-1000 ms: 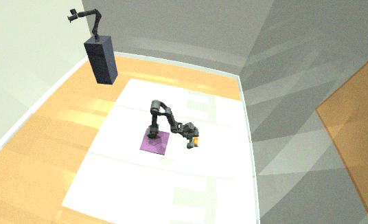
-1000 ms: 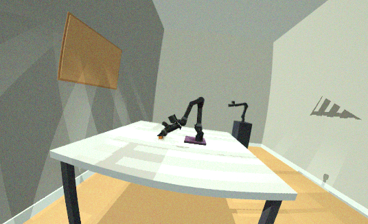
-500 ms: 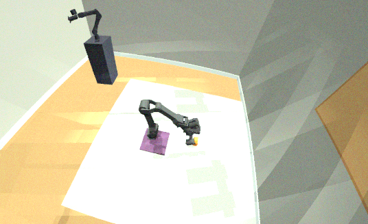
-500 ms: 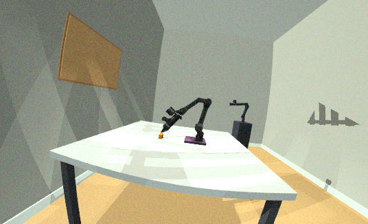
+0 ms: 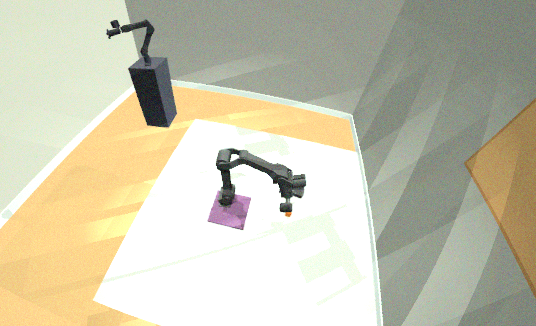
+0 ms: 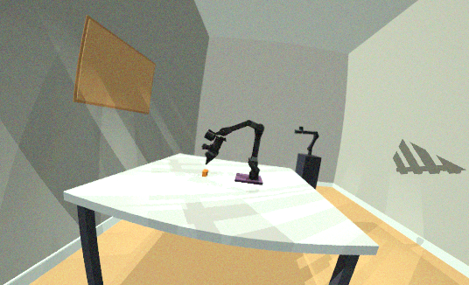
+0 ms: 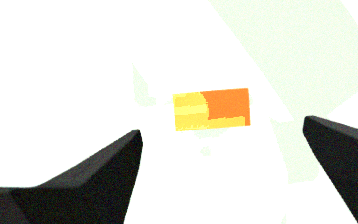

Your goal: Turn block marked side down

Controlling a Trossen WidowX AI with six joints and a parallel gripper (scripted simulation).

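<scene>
A small orange and yellow block (image 5: 288,213) (image 6: 205,173) (image 7: 211,109) lies on the white table (image 5: 229,280) (image 6: 157,192), apart from the fingers. In the wrist view its upper face shows orange and yellow only, with no dark mark in sight. My gripper (image 5: 285,205) (image 6: 207,161) (image 7: 222,130) is open and empty. It hangs a short way above the block, pointing down at it, with one finger to either side in the wrist view.
The arm stands on a purple base plate (image 5: 239,215) (image 6: 244,178) near the table's middle. A dark pedestal (image 5: 154,92) (image 6: 307,168) carrying a second small arm stands on the floor beyond the table. An orange board (image 6: 113,85) hangs on the wall.
</scene>
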